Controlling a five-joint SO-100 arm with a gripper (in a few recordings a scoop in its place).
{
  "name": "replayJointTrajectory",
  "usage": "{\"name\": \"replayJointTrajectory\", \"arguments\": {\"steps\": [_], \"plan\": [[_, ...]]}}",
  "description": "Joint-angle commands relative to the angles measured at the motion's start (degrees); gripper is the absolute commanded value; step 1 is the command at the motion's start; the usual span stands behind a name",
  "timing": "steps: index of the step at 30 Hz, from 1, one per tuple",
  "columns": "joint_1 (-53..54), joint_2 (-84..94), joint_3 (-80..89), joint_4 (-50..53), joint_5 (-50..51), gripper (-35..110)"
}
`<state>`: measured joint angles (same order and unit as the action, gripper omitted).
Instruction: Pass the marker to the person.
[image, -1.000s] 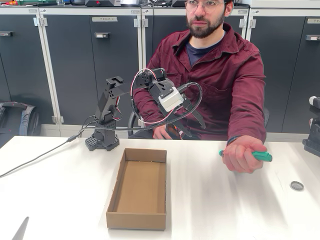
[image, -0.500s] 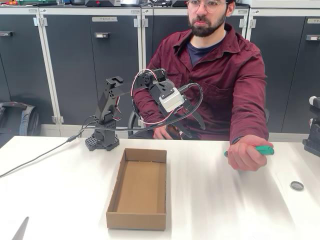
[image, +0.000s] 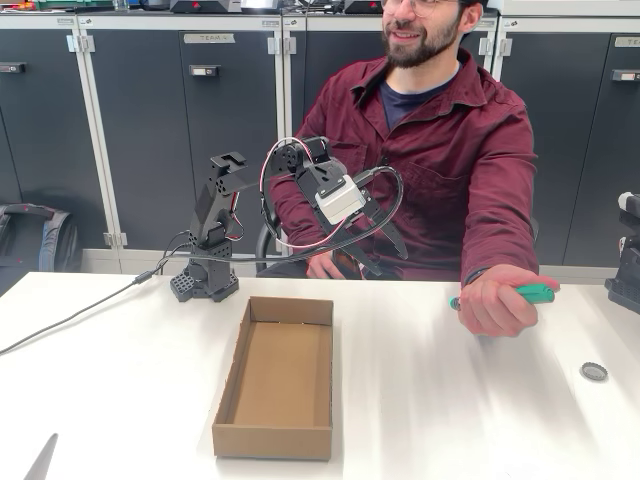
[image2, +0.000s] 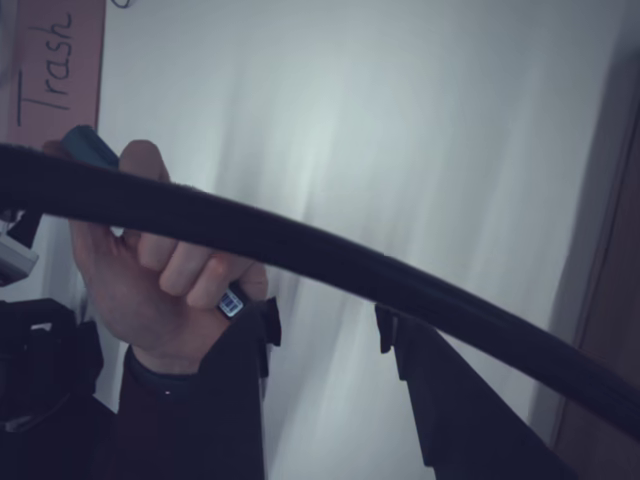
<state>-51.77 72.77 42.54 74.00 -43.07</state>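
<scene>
Grey cabinets behind, marker (image: 533, 293) already gripped in the person's hand (image: 496, 300) over the desk (image: 420, 400), so my jaws (image: 385, 240), parted and empty, should just retreat clear.

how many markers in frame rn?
1. The marker is clasped in the person's hand at the table's right side in the fixed view. Box interior looks empty.

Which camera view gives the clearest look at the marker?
The fixed view: the marker shows its green ends either side of the person's hand. In the wrist view a dark cable crosses it, leaving one green tip above the fist.
</scene>
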Motion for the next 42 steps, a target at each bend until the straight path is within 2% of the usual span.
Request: {"name": "replayJointTrajectory", "arguments": {"steps": [1,42], "plan": [[0.4,4.7,0.0,-1.7,-0.4,20],[2.8,6.1,3.5,-2.5,-1.7,19]]}}
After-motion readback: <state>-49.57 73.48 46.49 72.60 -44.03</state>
